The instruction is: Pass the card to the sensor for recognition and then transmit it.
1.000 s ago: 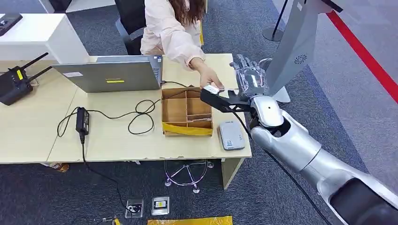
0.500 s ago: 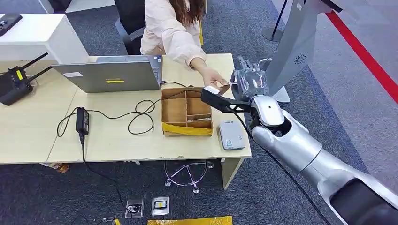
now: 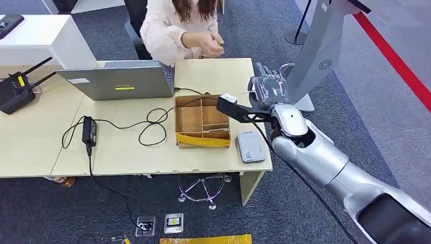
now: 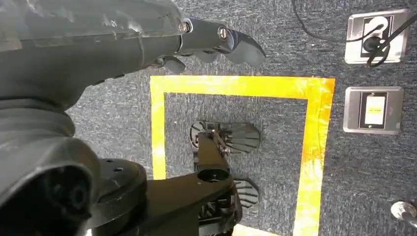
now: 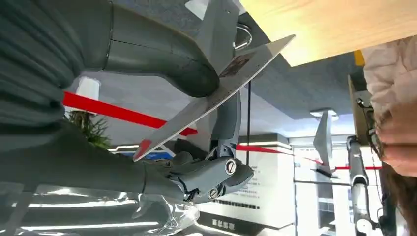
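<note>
- Right robot hand (image 3: 268, 86) is hovering past the far right corner of the worktop (image 3: 40, 147), above the carpet; dark fingers, clear plastic film over them.
- Card (image 5: 216, 96) is sitting in that hand: thin, flat, rigid, pale grey with a small print and a red corner, pinched between the thick grey thumb (image 5: 162, 59) and darker fingers (image 5: 223, 123). Card is sticking out beyond the thumb, tilted.
- Sensor (image 3: 250, 147) is lying flat on the worktop near its front right corner: grey rounded-rectangle reader, apart from the hand, on the robot's side of it.
- Brown cardboard tray (image 3: 202, 121) with dividers and yellow tape is sitting just left of the sensor.
- Left robot hand (image 4: 216, 44) is hanging over dark carpet with a yellow tape square; fingers open, holding nothing.
- Person (image 3: 180, 28) in a pale fuzzy top is sitting behind the worktop, hands drawn up at the chest.
- Grey laptop (image 3: 119, 81), black cable and adapter are lying on the light wood worktop.
</note>
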Controlling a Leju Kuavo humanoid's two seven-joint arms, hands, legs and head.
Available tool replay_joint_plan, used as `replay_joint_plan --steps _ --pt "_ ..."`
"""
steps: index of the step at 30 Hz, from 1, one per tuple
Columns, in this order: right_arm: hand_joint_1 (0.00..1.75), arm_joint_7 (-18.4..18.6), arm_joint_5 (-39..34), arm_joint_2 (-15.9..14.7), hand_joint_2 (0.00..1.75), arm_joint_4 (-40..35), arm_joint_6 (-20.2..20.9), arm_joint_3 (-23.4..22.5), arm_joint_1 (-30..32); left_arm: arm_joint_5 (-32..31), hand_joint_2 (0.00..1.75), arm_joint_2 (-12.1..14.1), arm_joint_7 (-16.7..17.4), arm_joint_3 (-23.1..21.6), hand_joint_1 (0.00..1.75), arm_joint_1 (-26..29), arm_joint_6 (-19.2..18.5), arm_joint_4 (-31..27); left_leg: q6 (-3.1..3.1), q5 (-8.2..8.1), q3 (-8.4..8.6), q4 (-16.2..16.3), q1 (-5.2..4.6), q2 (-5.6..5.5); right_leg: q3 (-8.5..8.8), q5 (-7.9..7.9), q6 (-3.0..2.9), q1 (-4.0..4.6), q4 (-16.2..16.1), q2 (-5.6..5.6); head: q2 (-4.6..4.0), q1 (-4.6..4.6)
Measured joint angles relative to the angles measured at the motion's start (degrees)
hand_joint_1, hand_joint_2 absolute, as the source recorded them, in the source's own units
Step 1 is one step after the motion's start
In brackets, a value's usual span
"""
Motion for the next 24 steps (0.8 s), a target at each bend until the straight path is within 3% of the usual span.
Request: replay_joint_plan --steps 24 --pt "1.75 -5.05 -0.31 3.65 1.75 11.43 0.46 4.09 1.38 1.14 0.00 0.00 0.00 0.61 0.00 0.78 0.63 0.00 0.00 0.00 -0.03 -0.01 0.00 -0.01 0.00 0.00 0.00 0.00 0.00 -0.05 0.00 0.02"
